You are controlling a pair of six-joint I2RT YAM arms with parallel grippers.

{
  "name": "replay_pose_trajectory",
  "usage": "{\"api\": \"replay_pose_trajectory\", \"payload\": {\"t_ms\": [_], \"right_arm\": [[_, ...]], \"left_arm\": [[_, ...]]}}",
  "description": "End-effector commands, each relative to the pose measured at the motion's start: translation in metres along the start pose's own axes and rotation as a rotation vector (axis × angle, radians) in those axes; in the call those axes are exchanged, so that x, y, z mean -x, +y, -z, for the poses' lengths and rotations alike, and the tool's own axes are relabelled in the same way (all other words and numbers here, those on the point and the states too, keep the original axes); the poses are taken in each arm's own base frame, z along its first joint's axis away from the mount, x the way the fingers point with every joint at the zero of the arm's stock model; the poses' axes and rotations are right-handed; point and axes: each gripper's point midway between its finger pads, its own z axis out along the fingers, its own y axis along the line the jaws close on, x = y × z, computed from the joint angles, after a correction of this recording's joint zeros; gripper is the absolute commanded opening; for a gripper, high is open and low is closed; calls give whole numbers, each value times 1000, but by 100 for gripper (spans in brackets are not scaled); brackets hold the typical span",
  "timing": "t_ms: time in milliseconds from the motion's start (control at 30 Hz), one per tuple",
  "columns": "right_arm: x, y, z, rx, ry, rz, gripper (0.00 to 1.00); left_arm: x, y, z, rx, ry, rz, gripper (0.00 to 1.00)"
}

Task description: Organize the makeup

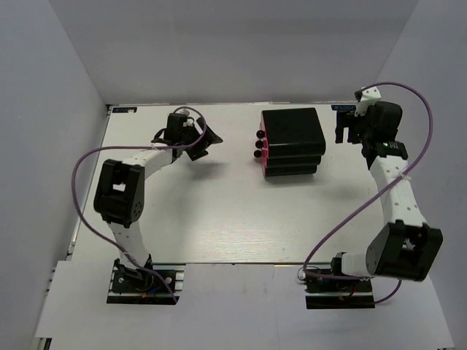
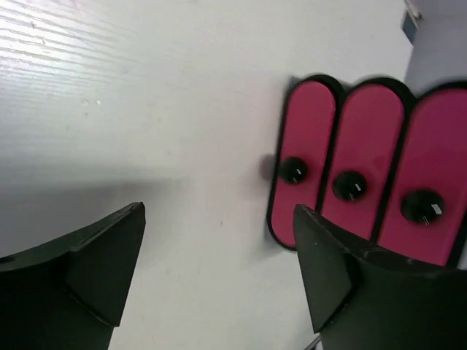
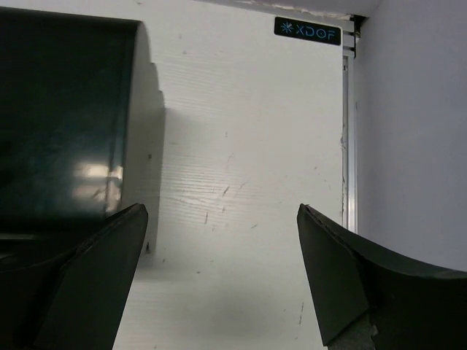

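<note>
No makeup shows in any view. The black drawer box point(image 1: 292, 138) stands at the back middle of the table, its three pink drawers point(image 2: 365, 160) shut, each with a black knob point(image 2: 294, 170). My left gripper point(image 1: 201, 142) hovers left of the box, facing the drawer fronts; in the left wrist view it point(image 2: 219, 208) is open with only bare table between the fingers. My right gripper point(image 1: 349, 125) hangs right of the box and is also open point(image 3: 222, 206) and holds nothing, with the box's black side point(image 3: 66, 117) at its left.
Grey walls close in the white table point(image 1: 219, 219) on the left, back and right. A metal rail point(image 3: 349, 131) runs along the right table edge near the right gripper, below an XDOF label point(image 3: 307, 30). Purple cables loop from both arms.
</note>
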Motion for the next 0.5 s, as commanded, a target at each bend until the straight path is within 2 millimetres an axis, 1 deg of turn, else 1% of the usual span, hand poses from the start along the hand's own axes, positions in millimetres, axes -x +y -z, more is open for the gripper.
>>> {"api": "replay_pose_trajectory", "payload": {"t_ms": [0, 33, 67, 100, 133, 167, 200, 233, 267, 300, 333, 367, 400, 433, 467], "right_arm": [[22, 14, 38, 62, -119, 41, 89], [16, 23, 46, 95, -105, 35, 89], [22, 29, 63, 114, -136, 31, 89], [14, 42, 70, 169, -133, 22, 89], [11, 49, 78, 194, -136, -12, 89], [18, 58, 98, 226, -189, -10, 89], [3, 65, 101, 252, -174, -24, 89], [0, 71, 108, 271, -186, -35, 89], [4, 75, 124, 278, -237, -27, 89], [-10, 80, 124, 291, -230, -36, 89], [-14, 82, 128, 294, -242, -33, 89], [-12, 86, 140, 302, -287, -12, 89], [-12, 88, 143, 303, -320, 0, 89], [-26, 90, 139, 302, -303, -10, 89], [-25, 91, 147, 299, -334, -18, 89]], "left_arm": [[-1, -43, 57, -133, -44, -281, 93], [-5, -48, 69, -164, -43, -338, 94], [0, -63, 96, -222, -88, -454, 97], [-12, -55, 105, -229, -74, -494, 98], [-16, -57, 118, -246, -87, -542, 98], [-15, -68, 145, -278, -144, -627, 98], [-25, -55, 150, -262, -138, -646, 98], [-25, -52, 160, -251, -168, -675, 98], [-28, -48, 169, -244, -187, -714, 98], [-29, -53, 188, -262, -232, -745, 98], [-37, -39, 188, -236, -225, -751, 98], [-39, -35, 193, -232, -235, -774, 98], [-41, -37, 203, -240, -257, -788, 98], [-41, -35, 206, -230, -261, -793, 98], [-40, -33, 208, -216, -268, -805, 98]]}}
